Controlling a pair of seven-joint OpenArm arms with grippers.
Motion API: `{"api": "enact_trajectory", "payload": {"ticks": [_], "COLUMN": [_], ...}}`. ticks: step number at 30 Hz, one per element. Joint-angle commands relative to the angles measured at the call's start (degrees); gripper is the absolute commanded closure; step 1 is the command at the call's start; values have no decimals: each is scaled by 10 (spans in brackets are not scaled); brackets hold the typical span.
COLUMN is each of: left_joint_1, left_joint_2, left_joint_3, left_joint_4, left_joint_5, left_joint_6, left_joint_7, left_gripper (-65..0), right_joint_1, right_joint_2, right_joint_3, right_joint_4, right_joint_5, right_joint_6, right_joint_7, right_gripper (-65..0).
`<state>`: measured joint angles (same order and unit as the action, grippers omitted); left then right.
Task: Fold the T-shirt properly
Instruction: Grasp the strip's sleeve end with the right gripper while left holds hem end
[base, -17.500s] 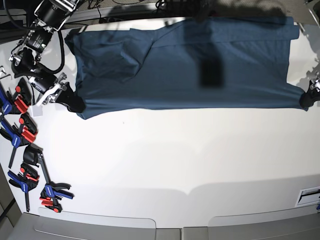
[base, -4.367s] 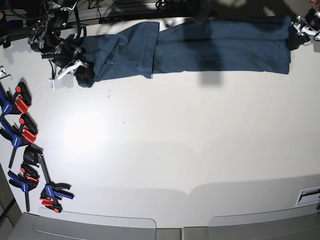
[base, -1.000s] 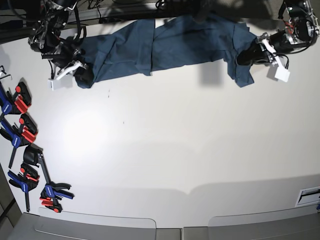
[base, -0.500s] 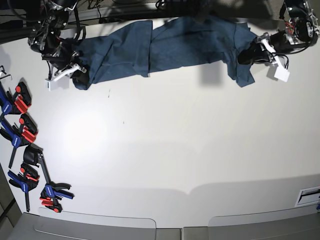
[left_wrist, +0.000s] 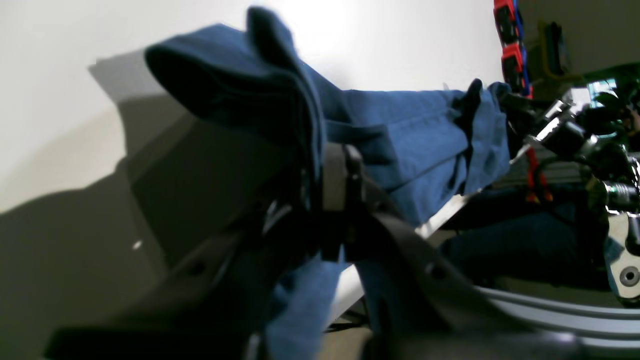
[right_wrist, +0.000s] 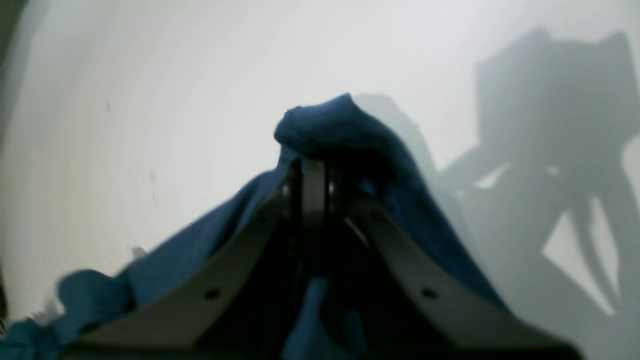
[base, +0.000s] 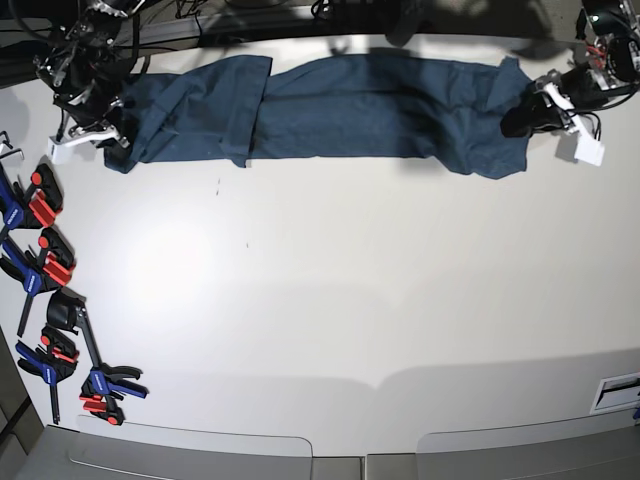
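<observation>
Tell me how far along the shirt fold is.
Done: the T-shirt lies as a long narrow band along the table's far edge. In hand: the left tool and right tool each pinch an end. Left: folding the band crosswise into a compact stack.

Both arms spread apart, left claw (base: 522, 120) and right claw (base: 118, 142) clamped.

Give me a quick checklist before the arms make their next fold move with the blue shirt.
1. Left gripper shut on the dark teal-blue cotton T-shirt: ok.
2. Right gripper shut on the shirt's other end: ok.
3. Shirt stretched in a long band between the arms: ok.
4. Band smooth: not ok, a flap overlaps near the right arm's end.
5. White table in front bare for the fold: ok.
6. Red-blue clamps apart from the cloth: ok.
</observation>
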<state>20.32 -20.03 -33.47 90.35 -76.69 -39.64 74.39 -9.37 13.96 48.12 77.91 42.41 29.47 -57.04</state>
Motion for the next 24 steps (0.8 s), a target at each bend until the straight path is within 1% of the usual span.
{"api": "enact_trajectory", "payload": {"ticks": [1,6,11,13,19,24], "left_joint_1": [-3,-3,-3,-3,-4,-17], "left_joint_2": [-9,-1,20,26,47,77], "left_joint_3": [-3,-2,1,13,104,181], "left_joint_4": [10,10,10,10,10,11], "left_joint_5": [-31,-83,-83,-83,-83,-83], "left_joint_6": [-4,-4,-4,-4,-4,-4], "left_joint_7": [-7,11,23,23,23,23], "left_gripper": [0,0,0,0,0,0], "right_joint_1": [5,8,10,10,10,10], "right_joint_2": [8,8,8,8,8,8], "right_joint_3": [3,2,2,2,2,2], "right_joint_4": [8,8,8,8,8,8], "right_joint_5": [17,17,17,17,17,17], "right_joint_6": [2,2,2,3,3,3], "right_joint_7": [5,4,4,2,2,2], "right_gripper": [0,0,0,0,0,0]}}
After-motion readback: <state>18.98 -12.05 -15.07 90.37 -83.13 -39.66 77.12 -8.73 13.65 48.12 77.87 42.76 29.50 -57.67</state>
